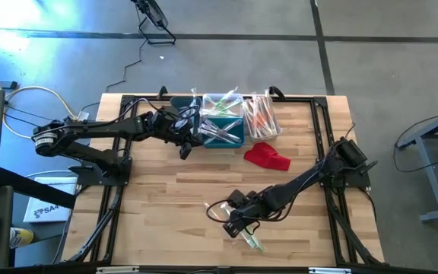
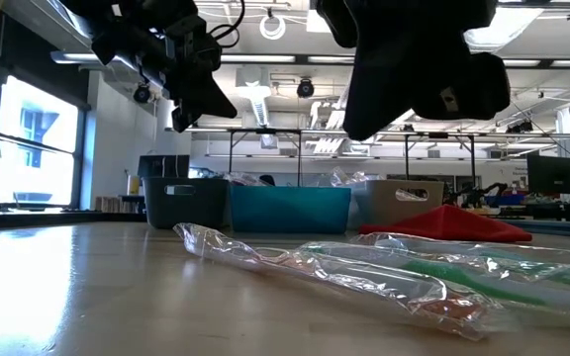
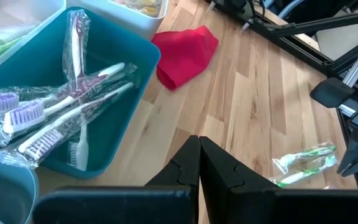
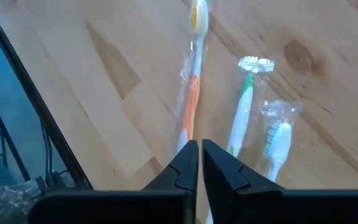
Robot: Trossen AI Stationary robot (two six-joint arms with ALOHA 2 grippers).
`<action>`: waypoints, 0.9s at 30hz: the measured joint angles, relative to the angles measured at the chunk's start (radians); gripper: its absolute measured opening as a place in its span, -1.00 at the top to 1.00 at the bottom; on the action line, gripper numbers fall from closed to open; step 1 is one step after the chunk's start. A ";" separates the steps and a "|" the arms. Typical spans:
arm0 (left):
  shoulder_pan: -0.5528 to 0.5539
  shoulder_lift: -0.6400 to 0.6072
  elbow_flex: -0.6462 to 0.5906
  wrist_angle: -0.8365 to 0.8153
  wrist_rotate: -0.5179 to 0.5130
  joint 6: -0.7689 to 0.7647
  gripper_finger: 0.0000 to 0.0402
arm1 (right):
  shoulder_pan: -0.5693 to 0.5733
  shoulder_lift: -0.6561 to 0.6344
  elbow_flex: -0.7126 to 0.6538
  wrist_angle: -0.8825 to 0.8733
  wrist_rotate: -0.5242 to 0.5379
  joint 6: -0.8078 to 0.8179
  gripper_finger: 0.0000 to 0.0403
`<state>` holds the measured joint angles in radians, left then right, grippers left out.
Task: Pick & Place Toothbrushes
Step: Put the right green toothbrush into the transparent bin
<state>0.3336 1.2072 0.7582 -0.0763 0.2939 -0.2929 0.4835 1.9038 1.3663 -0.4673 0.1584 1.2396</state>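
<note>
Where the wooden worktop (image 1: 166, 190) carried the stock, items were as follows: a group of four small bins at the far edge, a grey bin (image 2: 184, 202), a teal bin (image 1: 220, 131) and two white bins (image 1: 263, 116), each holding wrapped toothbrushes; the teal bin's white-handled, purple-bristled toothbrushes (image 3: 61, 102) lay crossed in clear wrappers. A red cloth (image 1: 267, 157) lay crumpled on the worktop just beside the teal bin, toward the near side. Loose wrapped toothbrushes (image 1: 251, 241) lay at the near edge: one orange-handled toothbrush (image 4: 191, 93) and two green-and-white toothbrushes (image 4: 244, 106) side by side, none held. The right gripper (image 4: 199, 163) hung just over these loose pieces, its fingers closed together and empty, the tips over the orange handle's end. The left gripper (image 3: 199, 163) was raised above the worktop beside the teal bin, fingers likewise closed and holding nothing. A clear wrapper with a green handle (image 2: 483, 272) lay nearest the low camera.
</note>
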 joint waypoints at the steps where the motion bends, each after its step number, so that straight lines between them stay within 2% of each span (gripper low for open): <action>1: 0.000 0.000 0.000 0.000 0.000 0.000 1.00 | 0.000 0.000 0.000 -0.004 -0.011 0.002 0.92; 6: 0.000 0.000 0.000 -0.002 0.000 0.000 1.00 | 0.000 0.000 0.000 -0.027 -0.031 0.031 0.62; 11: 0.000 0.000 0.000 -0.002 0.000 0.000 1.00 | 0.001 0.000 0.000 -0.185 0.020 0.171 0.37; 14: 0.000 0.000 0.000 -0.003 -0.017 0.000 1.00 | 0.000 0.000 -0.013 -0.214 0.006 0.192 0.34; 27: 0.000 0.000 0.000 -0.004 -0.060 0.000 1.00 | 0.007 0.000 -0.130 -0.043 -0.055 0.223 0.33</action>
<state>0.3332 1.2072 0.7582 -0.0799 0.2338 -0.2926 0.4908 1.9041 1.2360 -0.5102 0.1033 1.4624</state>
